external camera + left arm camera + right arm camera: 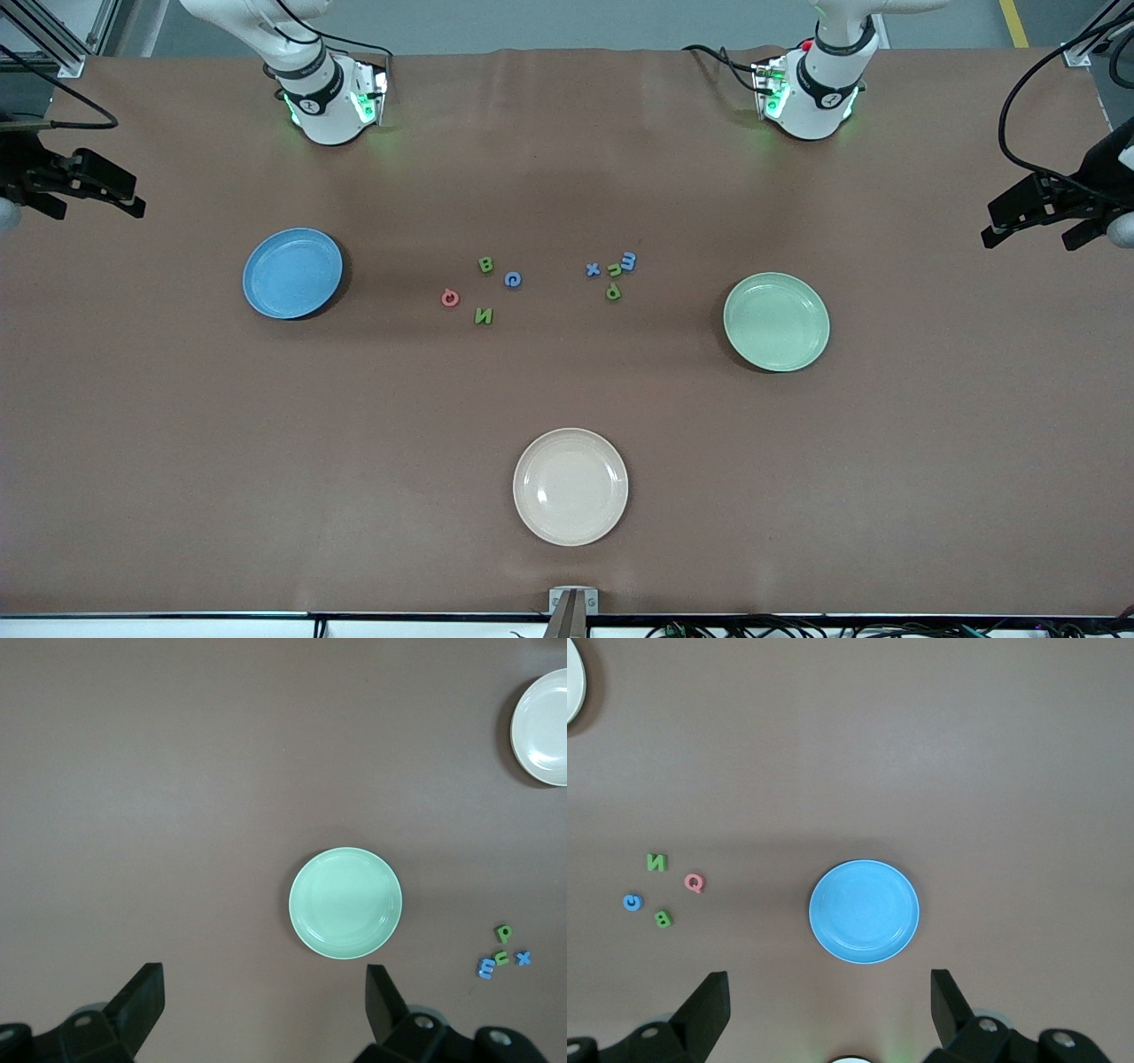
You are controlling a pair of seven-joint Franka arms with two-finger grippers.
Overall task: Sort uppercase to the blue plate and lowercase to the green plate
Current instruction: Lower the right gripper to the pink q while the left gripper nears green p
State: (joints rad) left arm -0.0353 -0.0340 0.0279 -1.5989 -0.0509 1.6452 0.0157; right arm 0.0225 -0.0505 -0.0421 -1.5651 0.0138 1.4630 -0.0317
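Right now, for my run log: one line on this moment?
left gripper open, waiting | right gripper open, waiting | letters unsorted on table | blue plate, green plate empty

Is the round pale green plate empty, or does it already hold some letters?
Empty. The round pale green plate shows only bare surface; the small foam letters lie on the table.

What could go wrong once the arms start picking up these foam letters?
1. The blue m, the small green letter and the blue x crowd together, so a pincer may drag a neighbour along.
2. The round cream plate sits nearest the front camera, a possible wrong drop spot.
3. The tiny green N lies flat, so a pinch may slip.
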